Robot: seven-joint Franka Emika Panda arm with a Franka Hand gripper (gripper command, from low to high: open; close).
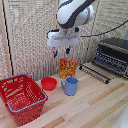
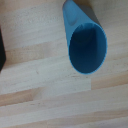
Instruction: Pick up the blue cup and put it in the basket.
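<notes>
One arm, one mug, and the claw (image 1: 61, 52) hangs in the air above the table (image 1: 95, 102), its two short fingers (image 1: 56, 53) pointing down with a clear gap between them and nothing held. The blue mug (image 1: 70, 86) stands upright on the wooden table, below the claw and a little toward the exterior view's right, its loop handle turned to the exterior view's left. Just beside that handle sits a shallow red bowl (image 1: 48, 83), close to the mug; whether they touch, I can't tell. Behind the mug, an orange and yellow packet (image 1: 68, 67) stands up, farther back than the fingers. Over on the exterior view's left is the red lattice basket (image 1: 22, 99) with its blue-grey handle lying along the rim, well apart from the mug, the bowl between them. On the exterior view's right, a toaster oven (image 1: 111, 56) has its door dropped open onto the table.

From the wrist camera, the mug (image 2: 86, 44) is in the upper middle of the picture: open mouth, blue inside, pale wood all around it. The fingers themselves don't show in this view, only a dark edge at one side.
</notes>
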